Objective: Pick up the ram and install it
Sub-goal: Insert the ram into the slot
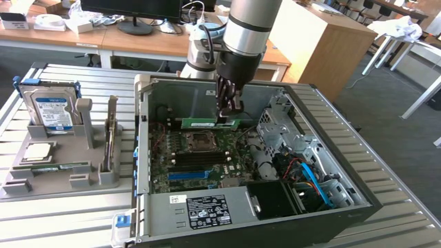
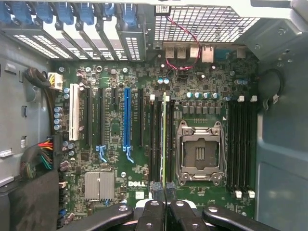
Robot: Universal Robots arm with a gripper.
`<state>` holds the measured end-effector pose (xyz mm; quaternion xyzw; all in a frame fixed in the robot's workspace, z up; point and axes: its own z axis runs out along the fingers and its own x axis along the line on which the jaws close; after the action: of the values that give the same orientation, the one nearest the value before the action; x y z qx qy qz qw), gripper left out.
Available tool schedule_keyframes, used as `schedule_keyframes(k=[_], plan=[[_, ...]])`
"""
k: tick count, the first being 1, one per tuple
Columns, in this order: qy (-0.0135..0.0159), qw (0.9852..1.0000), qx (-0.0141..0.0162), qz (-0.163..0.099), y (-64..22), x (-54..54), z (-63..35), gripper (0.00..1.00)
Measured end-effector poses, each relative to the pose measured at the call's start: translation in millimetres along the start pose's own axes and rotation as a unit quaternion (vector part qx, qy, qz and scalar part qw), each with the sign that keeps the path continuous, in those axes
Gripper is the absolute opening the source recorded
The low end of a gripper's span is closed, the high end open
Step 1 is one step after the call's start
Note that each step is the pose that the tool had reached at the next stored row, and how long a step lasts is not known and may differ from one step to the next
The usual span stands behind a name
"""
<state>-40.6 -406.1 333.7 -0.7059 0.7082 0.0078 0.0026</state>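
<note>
Wrist view, my end effector (image 2: 165,192) pinched narrow on the ram (image 2: 165,139), edge-on over memory slots (image 2: 153,139), beside processor socket (image 2: 199,151), case wall (image 2: 281,144) well apart.

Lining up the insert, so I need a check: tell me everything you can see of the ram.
The ram is a long, thin green board with a white label. It stands on edge, level, above the motherboard, over the memory slots beside the socket. The shut gripper pinches its top edge nearer the exterior view's right end. From the wrist view it shows edge-on, running along the slots. It does not touch a slot.
</note>
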Motion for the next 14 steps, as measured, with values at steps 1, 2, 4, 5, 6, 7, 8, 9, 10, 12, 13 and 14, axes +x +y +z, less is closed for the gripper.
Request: schedule_keyframes(k=[1,2,4,5,6,7,8,9,10,12,13,14], plan=[[0.0000,1.0000,0.0000,0.000,0.0,0.0,0.7,0.12],[0.0000,1.0000,0.0000,0.000,0.0,0.0,1.5,0.12],[0.0000,1.0000,0.0000,0.000,0.0,0.1,2.8,0.12],[0.0000,1.0000,0.0000,0.000,0.0,0.1,3.5,0.12],[0.0000,1.0000,0.0000,0.000,0.0,0.1,4.1,0.12],[0.0000,1.0000,0.0000,0.000,0.0,0.1,4.7,0.12],[0.0000,1.0000,0.0000,0.000,0.0,0.1,5.2,0.12],[0.0000,1.0000,0.0000,0.000,0.0,0.1,5.7,0.12],[0.0000,1.0000,0.0000,0.000,0.0,0.1,6.2,0.12],[0.0000,1.0000,0.0000,0.000,-0.1,0.1,7.1,0.12],[0.0000,1.0000,0.0000,0.000,-0.1,0.1,7.5,0.12],[0.0000,1.0000,0.0000,0.000,-0.1,0.1,7.9,0.12]])
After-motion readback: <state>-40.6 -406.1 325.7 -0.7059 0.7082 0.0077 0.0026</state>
